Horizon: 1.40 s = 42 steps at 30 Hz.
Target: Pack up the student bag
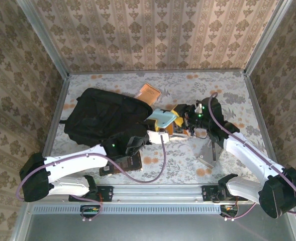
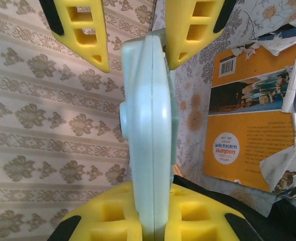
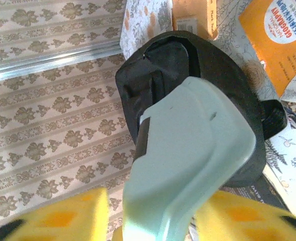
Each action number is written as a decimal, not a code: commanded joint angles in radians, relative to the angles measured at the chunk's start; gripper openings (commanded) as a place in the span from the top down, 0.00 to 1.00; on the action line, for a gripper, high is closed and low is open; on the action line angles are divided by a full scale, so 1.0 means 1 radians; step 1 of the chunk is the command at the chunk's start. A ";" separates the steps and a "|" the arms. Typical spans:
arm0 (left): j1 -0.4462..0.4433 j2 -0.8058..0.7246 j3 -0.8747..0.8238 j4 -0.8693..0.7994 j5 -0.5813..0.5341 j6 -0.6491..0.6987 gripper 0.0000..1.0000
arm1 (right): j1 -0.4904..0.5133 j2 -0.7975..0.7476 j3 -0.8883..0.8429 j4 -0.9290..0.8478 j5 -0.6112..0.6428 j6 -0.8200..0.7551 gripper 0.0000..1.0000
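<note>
The student bag [image 1: 100,116] lies flat, black and rounded, on the left half of the table; its black fabric [image 2: 273,213] shows under my left gripper. A light blue flat case [image 1: 162,119] hangs in the air just right of the bag. My left gripper [image 1: 161,130] [image 2: 150,221] is shut on its lower end, and both yellow pads press its sides. My right gripper [image 1: 176,116] [image 3: 158,211] stands open around the other end of the case [image 3: 193,155], with a gap at one finger [image 2: 90,35]. A black rounded shape [image 3: 158,65] sits behind the case.
An orange geography book [image 2: 248,125] [image 3: 283,30] with torn pages lies under the grippers. Another orange book [image 1: 149,93] rests at the bag's far edge. A dark book [image 1: 121,163] lies under my left arm. A grey flat object [image 1: 208,153] sits near the right arm. Patterned walls enclose the table.
</note>
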 commanded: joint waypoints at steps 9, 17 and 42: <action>0.159 -0.138 0.073 -0.186 0.155 -0.646 1.00 | 0.002 -0.091 -0.027 -0.001 -0.004 -0.195 0.29; 0.397 -0.204 0.162 -0.410 0.524 -1.190 1.00 | -0.020 -0.164 -0.052 -0.136 0.047 -0.640 0.27; 0.634 -0.150 0.107 -0.213 1.383 -1.561 1.00 | -0.069 -0.021 -0.093 0.252 -0.392 -0.683 0.44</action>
